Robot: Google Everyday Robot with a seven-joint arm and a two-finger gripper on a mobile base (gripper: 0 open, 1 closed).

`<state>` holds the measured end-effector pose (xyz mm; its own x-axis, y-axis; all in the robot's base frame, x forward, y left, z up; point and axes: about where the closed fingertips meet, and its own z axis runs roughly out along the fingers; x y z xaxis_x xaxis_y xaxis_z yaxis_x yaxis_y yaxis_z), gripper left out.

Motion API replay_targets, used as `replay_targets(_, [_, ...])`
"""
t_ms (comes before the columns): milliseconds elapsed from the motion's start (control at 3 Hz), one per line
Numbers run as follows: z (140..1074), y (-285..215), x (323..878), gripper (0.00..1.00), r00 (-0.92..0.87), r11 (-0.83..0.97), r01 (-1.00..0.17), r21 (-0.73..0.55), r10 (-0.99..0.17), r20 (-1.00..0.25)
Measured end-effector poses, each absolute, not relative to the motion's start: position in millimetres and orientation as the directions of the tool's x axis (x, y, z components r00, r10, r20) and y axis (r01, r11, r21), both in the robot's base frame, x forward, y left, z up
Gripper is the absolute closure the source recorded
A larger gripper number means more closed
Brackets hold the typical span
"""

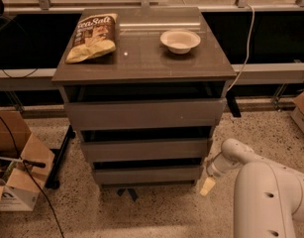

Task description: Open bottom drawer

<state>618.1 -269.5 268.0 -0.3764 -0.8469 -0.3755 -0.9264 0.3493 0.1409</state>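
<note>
The bottom drawer (pixel 147 174) is the lowest of three flat grey-brown handleless fronts of the cabinet (pixel 144 66); a dark gap shows above its front. My gripper (pixel 208 185) hangs low at the cabinet's lower right corner, just to the right of the bottom drawer's right end, with a pale fingertip pointing down at the floor. My white arm (pixel 263 192) reaches in from the lower right.
A chip bag (pixel 92 36) and a white bowl (pixel 180 40) lie on the cabinet top. Open cardboard boxes (pixel 15 170) stand on the floor at left, with a black stand leg (pixel 60 157) and cables. Another box (pixel 302 110) is at right. Speckled floor lies in front.
</note>
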Motion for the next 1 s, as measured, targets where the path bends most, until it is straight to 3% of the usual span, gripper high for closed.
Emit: replay_targets(1000, [238, -233, 638, 0.0, -0.37, 0.323, -0.929, 0.181, -0.817, -0.443])
